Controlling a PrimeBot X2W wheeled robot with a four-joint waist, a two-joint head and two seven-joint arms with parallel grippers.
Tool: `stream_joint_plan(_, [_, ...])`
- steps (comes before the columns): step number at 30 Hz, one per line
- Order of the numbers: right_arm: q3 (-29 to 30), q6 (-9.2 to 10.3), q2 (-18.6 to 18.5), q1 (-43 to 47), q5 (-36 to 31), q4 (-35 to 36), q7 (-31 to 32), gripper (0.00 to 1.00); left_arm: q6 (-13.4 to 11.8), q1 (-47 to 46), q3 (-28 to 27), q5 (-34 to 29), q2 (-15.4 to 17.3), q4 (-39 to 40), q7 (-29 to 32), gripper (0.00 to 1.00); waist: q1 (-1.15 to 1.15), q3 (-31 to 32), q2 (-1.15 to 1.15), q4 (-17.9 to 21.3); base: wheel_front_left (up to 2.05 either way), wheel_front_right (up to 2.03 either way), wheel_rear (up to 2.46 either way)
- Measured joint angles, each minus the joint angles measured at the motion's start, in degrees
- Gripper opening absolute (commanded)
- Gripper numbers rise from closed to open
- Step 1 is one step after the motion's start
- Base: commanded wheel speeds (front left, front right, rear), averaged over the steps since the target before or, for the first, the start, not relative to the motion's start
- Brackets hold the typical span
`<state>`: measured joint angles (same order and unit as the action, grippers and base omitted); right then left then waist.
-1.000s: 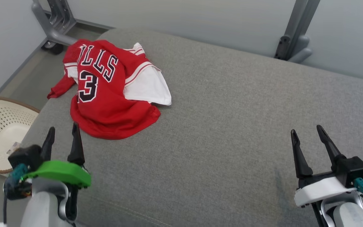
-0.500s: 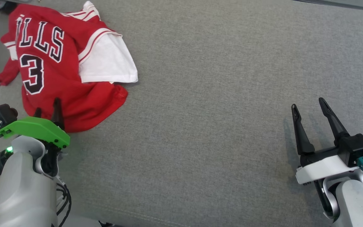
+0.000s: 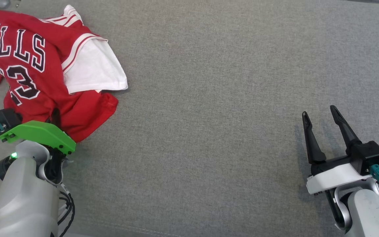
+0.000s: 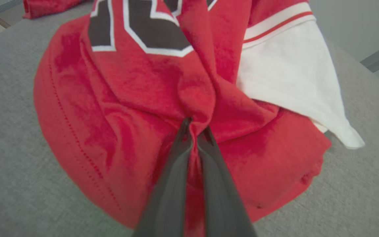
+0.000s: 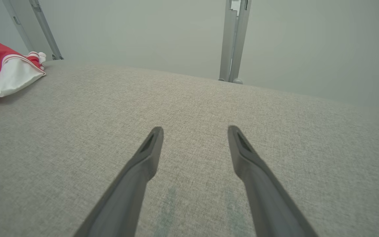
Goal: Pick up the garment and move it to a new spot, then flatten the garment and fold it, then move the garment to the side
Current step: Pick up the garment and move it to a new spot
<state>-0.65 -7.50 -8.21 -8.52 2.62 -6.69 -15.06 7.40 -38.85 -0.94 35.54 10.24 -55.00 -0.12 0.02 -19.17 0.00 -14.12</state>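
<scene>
Two grippers over a grey cushion [image 3: 209, 131], one pinching the red garment [image 4: 127, 98].
Fingers of the left gripper [image 4: 194, 126] are pressed together on a bunched fold near the garment's hem, and the lettering [image 4: 143, 29] and white panel [image 4: 291, 72] lie just beyond its fingertips; the right gripper [image 3: 318, 111] is over bare cushion, fingers spread and holding nothing, with the garment well apart to its left.

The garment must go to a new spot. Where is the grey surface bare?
Bare: the wide grey cushion between the red jersey and the open right gripper. Crowded: the far left corner, where the left gripper pinches the jersey.
</scene>
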Motion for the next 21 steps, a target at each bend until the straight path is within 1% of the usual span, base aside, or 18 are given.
stream_joint_plan(6, [0.0,0.00,0.6,0.5,0.3,-0.4,0.0,1.00,0.0,1.5,1.8,2.6,1.9,3.7,-2.8,0.00,0.00,1.9,0.00,-0.2,0.00,0.00,0.00])
stream_joint_plan(10, [0.1,0.00,1.7,2.3,0.8,-0.8,0.0,1.00,0.0,2.2,3.9,3.5,4.0,10.4,-4.0,0.00,-0.01,4.0,0.00,-0.2,0.00,0.00,0.00])
stream_joint_plan(13, [0.0,0.00,2.3,3.2,1.3,-1.1,0.0,1.00,0.0,2.2,5.0,3.3,5.9,16.8,-3.6,0.00,-0.01,5.8,0.00,-0.1,0.00,0.00,0.00])
stream_joint_plan(16, [0.2,0.00,2.9,3.7,1.9,-1.3,0.0,1.00,0.0,1.5,6.2,3.1,7.5,24.3,-0.1,0.00,-0.01,7.7,0.00,0.2,0.00,0.00,0.00])
stream_joint_plan(21, [-0.1,0.00,3.7,3.6,2.4,-1.1,0.0,1.00,-0.5,-2.0,8.5,2.6,11.1,36.5,10.2,0.00,-0.02,9.8,0.00,2.0,0.00,0.00,0.00])
